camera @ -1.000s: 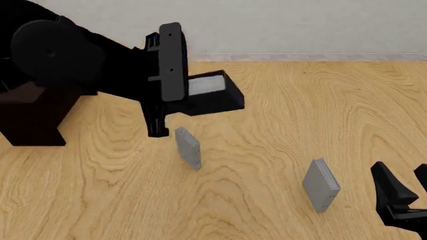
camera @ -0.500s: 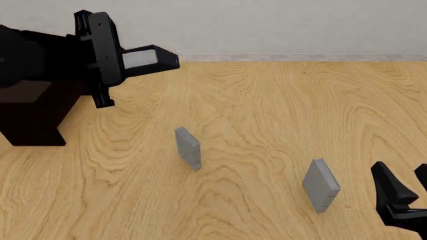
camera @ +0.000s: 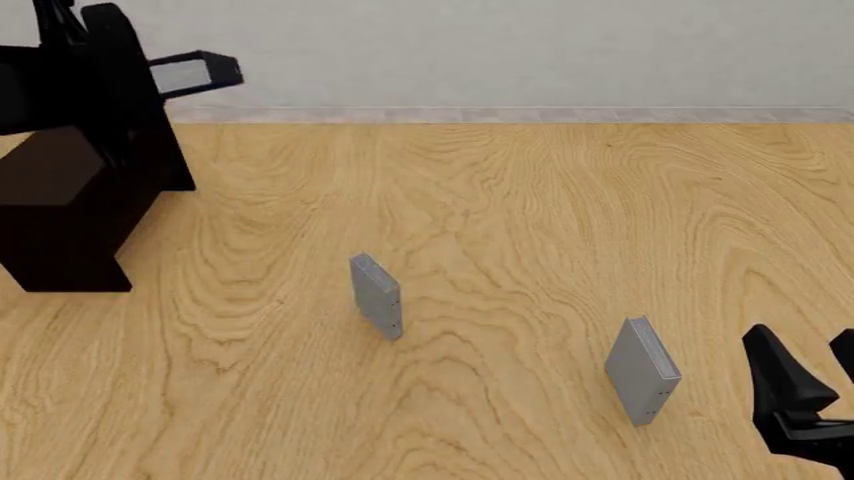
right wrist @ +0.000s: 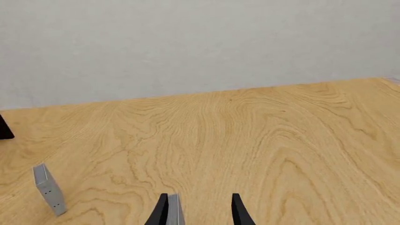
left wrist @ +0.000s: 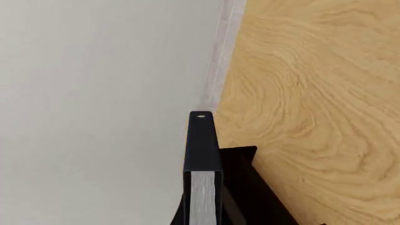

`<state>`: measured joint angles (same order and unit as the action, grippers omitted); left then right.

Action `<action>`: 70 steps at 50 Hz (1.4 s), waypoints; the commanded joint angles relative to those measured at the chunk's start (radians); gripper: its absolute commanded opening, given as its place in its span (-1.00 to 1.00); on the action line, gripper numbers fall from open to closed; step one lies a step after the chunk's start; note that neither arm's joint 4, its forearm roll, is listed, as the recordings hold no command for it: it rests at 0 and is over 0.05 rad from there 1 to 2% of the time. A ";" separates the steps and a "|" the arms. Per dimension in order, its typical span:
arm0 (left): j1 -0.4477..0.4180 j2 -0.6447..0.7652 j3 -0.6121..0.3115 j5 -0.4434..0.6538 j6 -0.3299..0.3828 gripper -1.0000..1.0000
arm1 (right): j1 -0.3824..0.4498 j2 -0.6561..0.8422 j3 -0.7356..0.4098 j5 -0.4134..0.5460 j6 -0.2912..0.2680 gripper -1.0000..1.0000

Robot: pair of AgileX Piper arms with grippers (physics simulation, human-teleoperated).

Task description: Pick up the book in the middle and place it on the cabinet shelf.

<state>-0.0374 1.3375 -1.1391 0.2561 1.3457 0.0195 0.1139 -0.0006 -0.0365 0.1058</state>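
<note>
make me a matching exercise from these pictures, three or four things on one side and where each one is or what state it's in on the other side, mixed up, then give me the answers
Things:
1. the book
2. the cabinet shelf
3. right gripper
4. the two grey books

Places or states:
A. open, holding nothing, at the table's near right
B. standing on the table, apart from each other
C. held up in the left gripper
D. dark box at the table's left

Pairs: 1-C, 2-D, 3-A, 4-B

Super flat, even lighting in all 3 views, bright with no obvious light source. No cast shadows on the tabletop (camera: 534,250), no glare, everything's sharp edge to edge. The black cabinet shelf (camera: 60,215) is basically detail-less.
</note>
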 commanded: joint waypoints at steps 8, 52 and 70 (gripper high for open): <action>0.167 0.156 -0.180 0.028 0.019 -1.00 | -0.001 -0.005 0.000 0.005 0.000 1.00; 0.316 0.523 -0.530 0.023 -0.013 -1.00 | -0.007 -0.002 0.001 0.001 0.014 1.00; 0.364 0.504 -0.370 -0.035 0.004 -1.00 | -0.008 -0.033 0.000 0.030 0.016 1.00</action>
<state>0.2982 1.8510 -1.5621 0.2573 1.3340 0.0123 0.0932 -0.0001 -0.0178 0.1200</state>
